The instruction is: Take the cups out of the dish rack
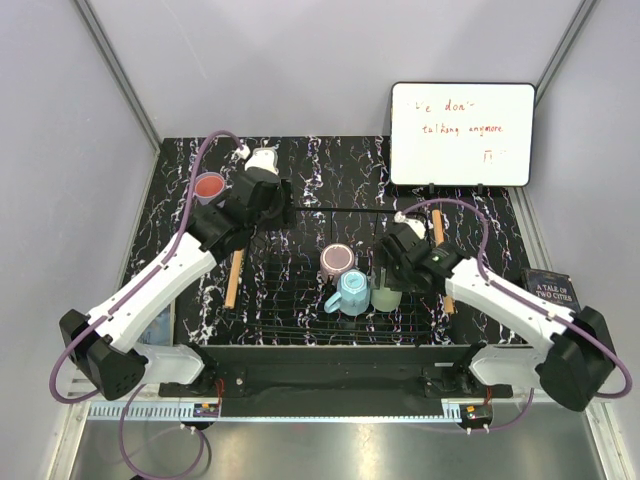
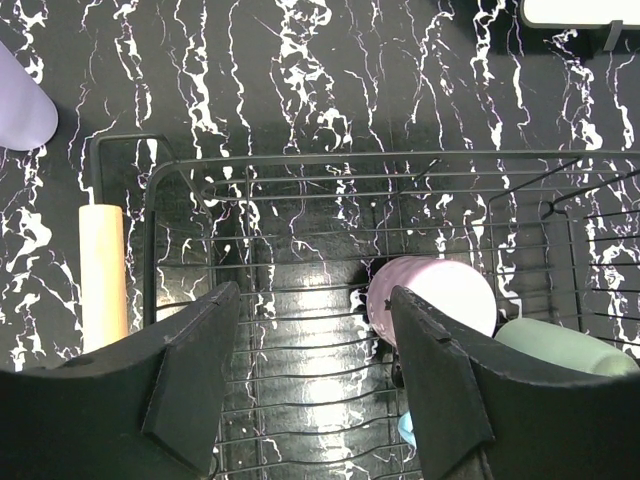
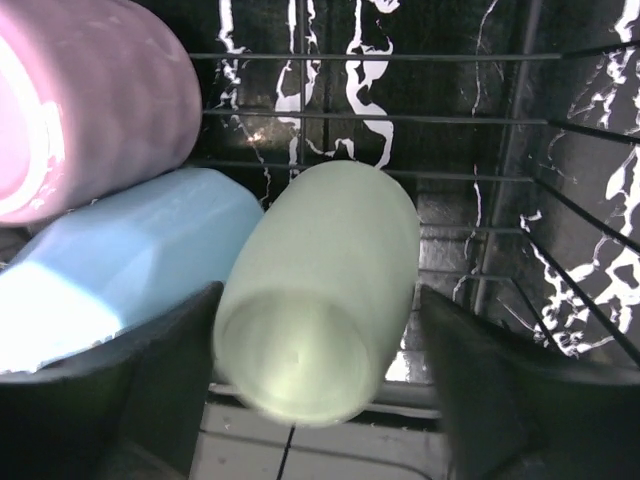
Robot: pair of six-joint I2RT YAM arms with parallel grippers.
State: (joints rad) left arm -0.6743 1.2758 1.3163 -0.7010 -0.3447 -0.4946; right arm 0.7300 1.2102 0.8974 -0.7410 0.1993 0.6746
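Sitting in the middle of the black marbled table (image 1: 330, 165), the dish rack (image 1: 300, 325) is a low black wire basket with a pale wooden bar (image 1: 233, 278) along its left side. A matching bar on the right is partly hidden by the right arm. Three cups are huddled in its right half. The mauve-brown cup (image 1: 337, 259) shows its base to the overhead camera. The light blue mug (image 1: 350, 292) lies just in front of it with its handle pointing left. The pale green cup (image 1: 386, 297) is pressed against the mug's right side. In the right wrist view the green cup (image 3: 320, 290) is tipped over, with one round end facing the camera.

The right gripper (image 1: 388, 275) is low over the green cup, with a finger spread to each side of it. Whether the fingers (image 3: 165, 370) touch the cup is hard to tell. The left gripper (image 1: 272, 205) hangs above the far left part of the rack with its fingers apart, holding nothing.

The lavender cup (image 1: 209, 187) stands outside the rack on the table at the far left. A whiteboard (image 1: 462, 133) with red writing leans at the far right, and a dark book (image 1: 552, 290) lies by the right arm.
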